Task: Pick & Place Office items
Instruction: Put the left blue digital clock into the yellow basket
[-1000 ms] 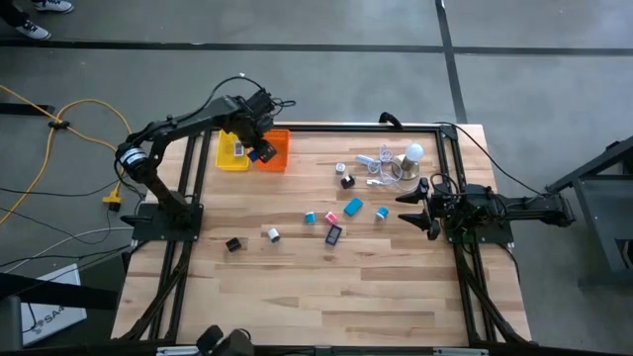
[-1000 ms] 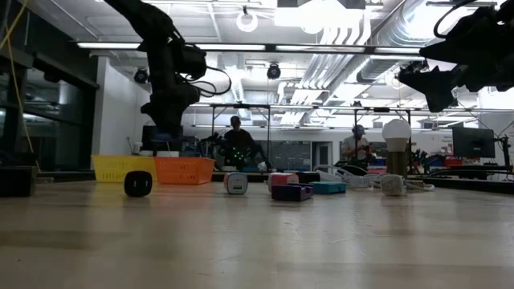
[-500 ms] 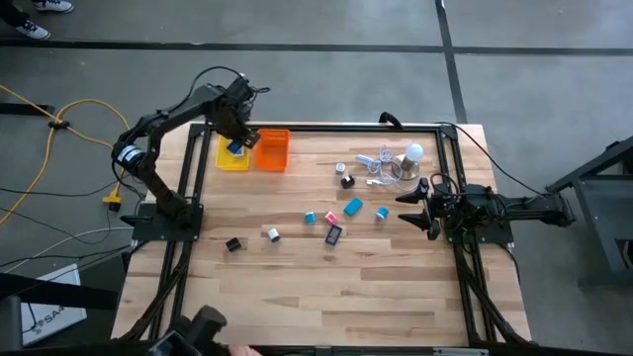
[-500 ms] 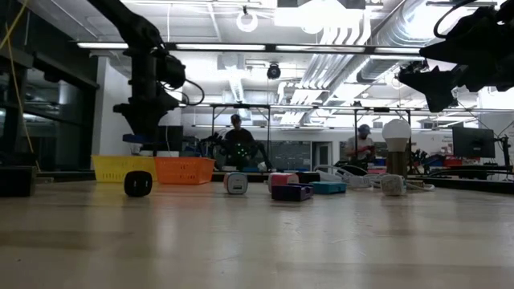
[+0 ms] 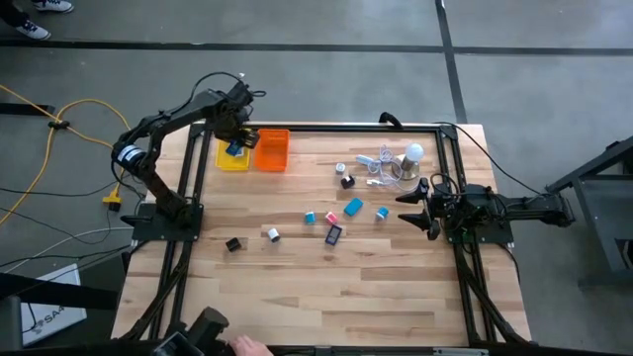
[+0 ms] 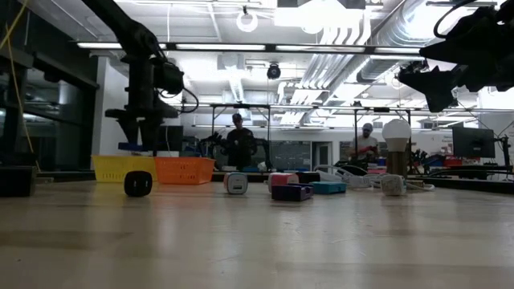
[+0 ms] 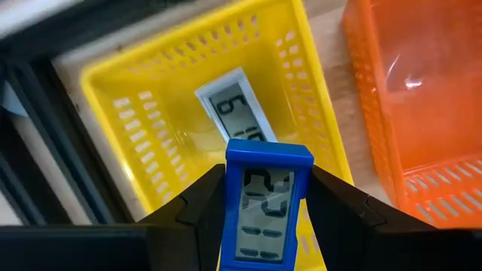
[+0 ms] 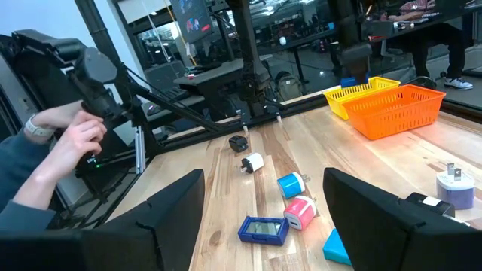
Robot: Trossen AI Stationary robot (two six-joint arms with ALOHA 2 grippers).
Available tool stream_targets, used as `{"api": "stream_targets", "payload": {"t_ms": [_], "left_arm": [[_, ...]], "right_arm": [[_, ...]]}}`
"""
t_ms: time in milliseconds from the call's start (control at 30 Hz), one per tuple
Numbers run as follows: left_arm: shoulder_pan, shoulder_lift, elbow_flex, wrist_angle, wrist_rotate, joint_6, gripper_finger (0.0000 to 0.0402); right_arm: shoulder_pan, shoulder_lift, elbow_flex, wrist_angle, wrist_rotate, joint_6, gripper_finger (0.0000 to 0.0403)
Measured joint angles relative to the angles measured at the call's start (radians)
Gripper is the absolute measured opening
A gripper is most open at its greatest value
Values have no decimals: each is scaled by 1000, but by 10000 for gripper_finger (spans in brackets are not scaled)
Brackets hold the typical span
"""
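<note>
The left claw [image 7: 263, 218] grips a small blue plastic digital clock with a grey display [image 7: 267, 207], jaws pressed on its two long sides, directly over the yellow perforated plastic basket [image 7: 147, 135] at the counter's eleven o'clock corner. A second, white-framed clock of the same kind [image 7: 237, 105] already lies on that basket's floor; the orange perforated basket [image 7: 422, 113] stands just beside it, toward three o'clock.

The blue piece looks light and rigid, a hard shell with smooth sides (slippery, probably, against the dark fingers), so the flat long edges are the sensible place to hold it, clear of the display face. A release from this height should do it no harm, though it may land on the white one.

The right claw [image 5: 415, 210] hangs spread wide and empty at the counter's three o'clock side. The remaining small office pieces [image 5: 333, 222] lie scattered about the middle of the wooden counter [image 5: 326, 297], with a round white light bulb [image 5: 413, 153] toward one o'clock.
</note>
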Motion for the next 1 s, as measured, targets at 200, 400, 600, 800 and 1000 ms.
{"api": "stream_targets", "payload": {"t_ms": [200,400,600,800,1000], "left_arm": [[-10,0,-69,79,0,-113,155],[-16,0,-123,178,-21,-150,155],[-16,0,-159,218,-38,-165,155],[-22,0,-181,230,-52,-207,155],[-35,0,-196,247,-71,-227,155]], "right_arm": [[0,0,0,0,0,0,259],[0,0,0,0,0,0,259],[0,0,0,0,0,0,259],[0,0,0,0,0,0,259],[0,0,0,0,0,0,259]]}}
